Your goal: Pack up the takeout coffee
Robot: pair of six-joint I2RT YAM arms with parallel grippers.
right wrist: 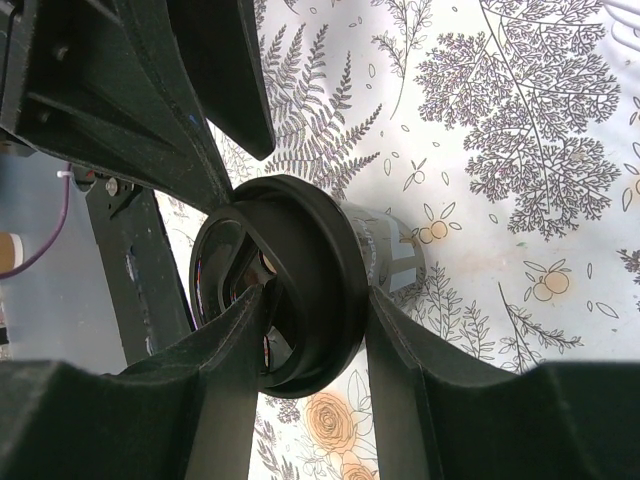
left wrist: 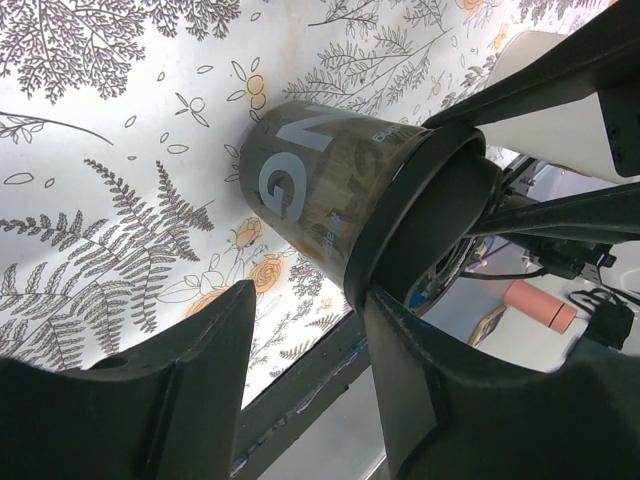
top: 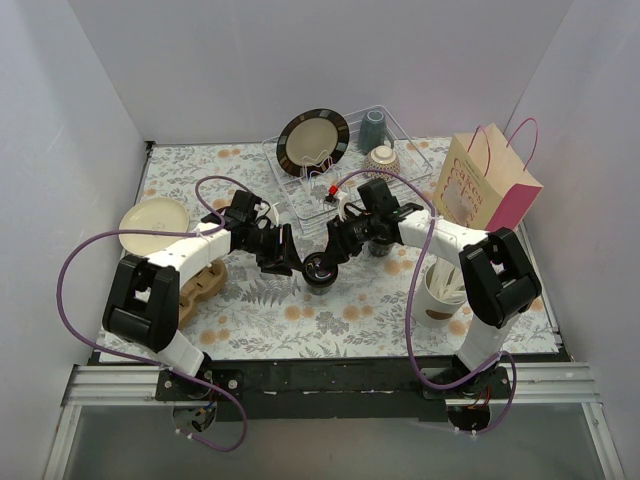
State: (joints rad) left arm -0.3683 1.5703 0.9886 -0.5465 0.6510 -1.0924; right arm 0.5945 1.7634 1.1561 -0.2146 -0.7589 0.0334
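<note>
Item inspected: coffee cup (top: 320,270), see-through grey-brown with pale lettering, fitted with a black lid (right wrist: 310,225). Location: centre of the counter (top: 300,325), between the two arms. No view confirms whether its base rests on the counter or hangs just above it.

Right tool (right wrist: 315,310): narrow, with one finger on each side of the lid rim, both in contact. It holds the cup by its top. Left tool (left wrist: 305,300): wide, holding nothing. One finger lies just beside the lid rim and the other stands apart from the cup wall, with the counter visible through the gap.

Surroundings: a brown pulp carrier (top: 203,283) lies beneath the left forearm, towards the counter's left side. A paper bag (top: 490,185) stands upright at far right. Which of the two is the destination is not shown.

Assessment: the step in hand appears to be securing the cup at the lid, or passing it between tools, early in the packing.

Recommendations:
- A grip on the lid alone is weak, as the lid may pop off under load. The left tool should close on the cup wall below the rim before the right lets go.
- Keep the cup upright throughout.
- Close gently to avoid crushing the clear plastic.
- Avoid the two tools pulling in opposite directions.
</note>
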